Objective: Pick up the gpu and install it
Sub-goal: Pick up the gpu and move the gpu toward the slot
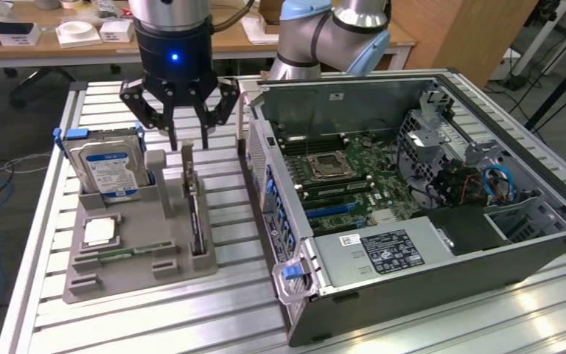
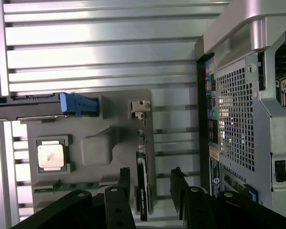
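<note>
The gpu [image 1: 195,210] stands on edge in a slot of the grey holder tray [image 1: 135,279], its silver bracket at the far end. My gripper [image 1: 188,146] hangs open just above the card's bracket end, fingers apart and nothing held. In the wrist view the gpu [image 2: 142,183] shows edge-on, a thin dark strip running between my two fingertips [image 2: 125,177], and the gripper [image 2: 151,183] straddles it without touching. The open computer case [image 1: 519,221] lies to the exterior view's right, its green motherboard [image 1: 357,177] exposed.
The tray [image 2: 115,110] also holds a hard drive [image 1: 111,168] with blue rails, a cpu [image 1: 99,232] and a green memory stick [image 1: 127,253]. The case's rear wall [image 2: 236,124] stands close beside the tray. Everything rests on a slatted aluminium table [image 1: 165,324].
</note>
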